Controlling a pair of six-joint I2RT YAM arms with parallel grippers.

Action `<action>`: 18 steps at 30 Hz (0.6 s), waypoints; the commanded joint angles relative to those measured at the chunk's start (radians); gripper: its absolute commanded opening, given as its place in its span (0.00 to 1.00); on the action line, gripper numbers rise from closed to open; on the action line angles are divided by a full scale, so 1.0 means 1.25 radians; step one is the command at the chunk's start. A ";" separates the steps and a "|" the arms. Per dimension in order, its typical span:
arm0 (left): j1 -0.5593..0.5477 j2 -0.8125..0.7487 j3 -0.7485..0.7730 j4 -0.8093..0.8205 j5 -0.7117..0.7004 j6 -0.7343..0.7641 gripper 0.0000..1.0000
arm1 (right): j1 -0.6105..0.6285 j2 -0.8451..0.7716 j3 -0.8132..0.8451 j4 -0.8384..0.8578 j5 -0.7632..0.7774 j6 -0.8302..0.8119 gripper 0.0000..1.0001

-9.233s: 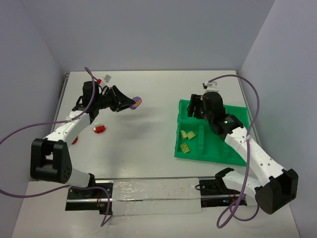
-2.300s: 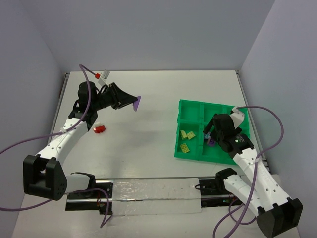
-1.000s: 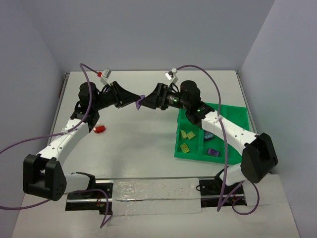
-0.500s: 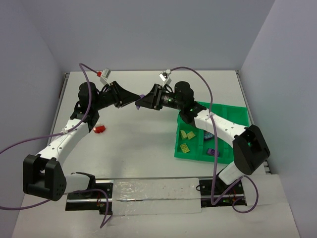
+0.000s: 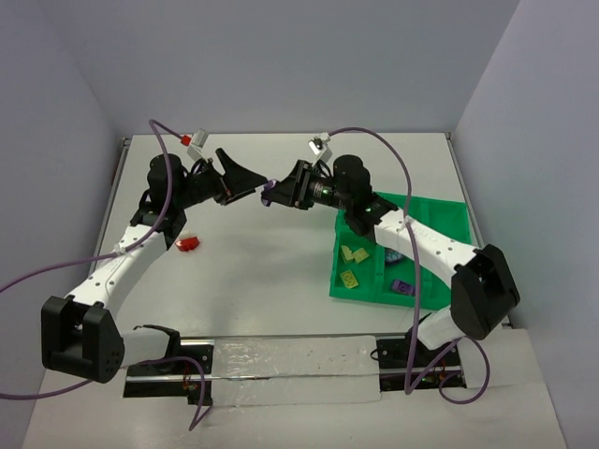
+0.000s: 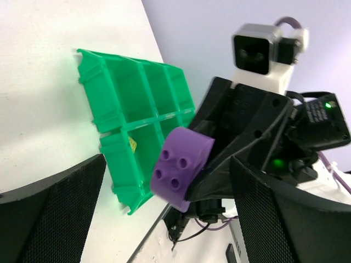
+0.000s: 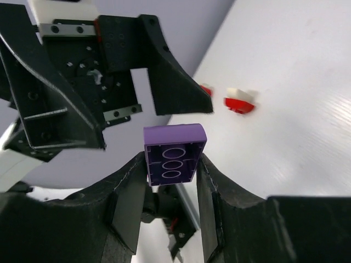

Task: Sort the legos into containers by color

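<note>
A purple lego point(image 5: 267, 195) hangs in mid-air above the table's middle left. My right gripper point(image 5: 272, 195) is shut on it. In the right wrist view the lego's hollow underside point(image 7: 174, 141) sits clamped between the right gripper point(image 7: 171, 160) fingers. My left gripper point(image 5: 251, 187) stands open around the lego without touching it. Its mesh pads point(image 6: 49, 219) spread wide either side of the studded lego point(image 6: 181, 167). The green tray of containers point(image 5: 342, 201) lies at the right and holds three yellow-green legos point(image 5: 354, 253), one blue lego and one purple lego point(image 5: 402, 286).
A red lego point(image 5: 189, 244) lies on the white table under the left arm, seen also in the right wrist view point(image 7: 239, 102). The tray point(image 6: 137, 109) shows beyond the lego in the left wrist view. Purple cables loop from both arms.
My right gripper has shut on the purple lego. My left gripper, shut on it before, has sprung open and let it go.
</note>
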 commanded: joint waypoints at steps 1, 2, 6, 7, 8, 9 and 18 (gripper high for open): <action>-0.004 -0.002 0.050 -0.029 -0.018 0.040 0.99 | -0.014 -0.114 -0.031 -0.124 0.109 -0.083 0.01; -0.004 0.002 0.051 -0.031 -0.018 0.041 0.99 | -0.024 -0.135 -0.044 -0.143 0.129 -0.090 0.00; -0.004 0.007 0.060 -0.072 -0.041 0.063 0.99 | -0.075 -0.250 -0.080 -0.322 0.237 -0.132 0.00; -0.004 0.005 0.065 -0.098 -0.050 0.079 0.99 | -0.096 -0.275 -0.099 -0.360 0.269 -0.146 0.00; -0.004 0.003 0.071 -0.122 -0.061 0.095 0.99 | -0.117 -0.301 -0.118 -0.391 0.292 -0.157 0.00; -0.004 0.001 0.078 -0.150 -0.079 0.109 0.99 | -0.137 -0.333 -0.135 -0.415 0.305 -0.166 0.00; 0.009 0.005 0.159 -0.309 -0.222 0.213 0.99 | -0.296 -0.577 -0.137 -0.830 0.587 -0.212 0.04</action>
